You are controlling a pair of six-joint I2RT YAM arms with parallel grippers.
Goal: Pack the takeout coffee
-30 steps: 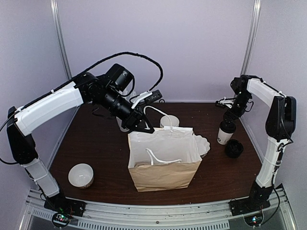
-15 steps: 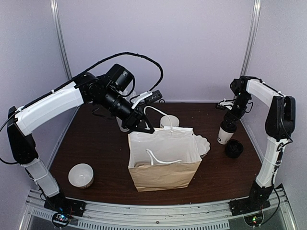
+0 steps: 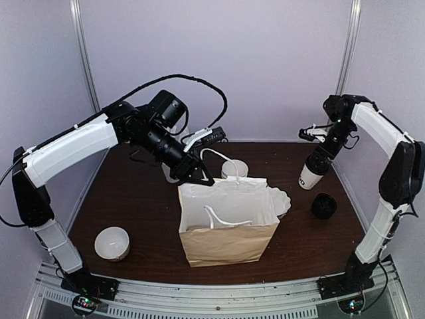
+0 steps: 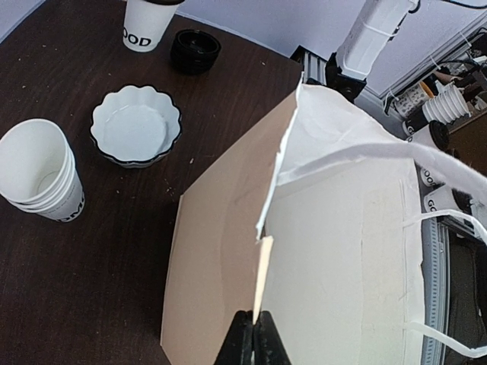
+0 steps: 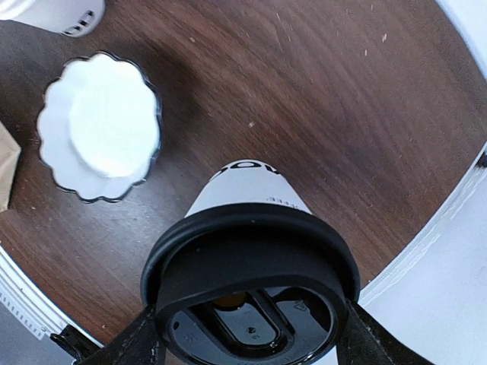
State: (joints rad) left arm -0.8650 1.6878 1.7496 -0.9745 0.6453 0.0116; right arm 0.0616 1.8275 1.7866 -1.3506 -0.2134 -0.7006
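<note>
- The right gripper (image 5: pixel 249 334) has its jaws set against opposite sides of the black lid of the takeout coffee (image 3: pixel 310 175), pinching it. The hold looks to be on the lid alone, not the paper wall, so the lid could pop off and the cup drop and spill.
- The cup hangs tilted, well to the right of the paper bag (image 3: pixel 229 229). Carried over at that tilt, its base could catch the bag's rim.
- The left gripper (image 4: pixel 253 344) has its jaws pressed together on the bag's rear rim, keeping the mouth open. So thin a pinch may slip or tear the paper, and the mouth would sag.
- A white handle (image 3: pixel 226 219) lies across the bag's opening and could snag the cup.
- A fluted dish (image 3: pixel 283 199) sits just right of the bag and a stack of cups (image 3: pixel 234 168) just behind it. A low path could knock either.
</note>
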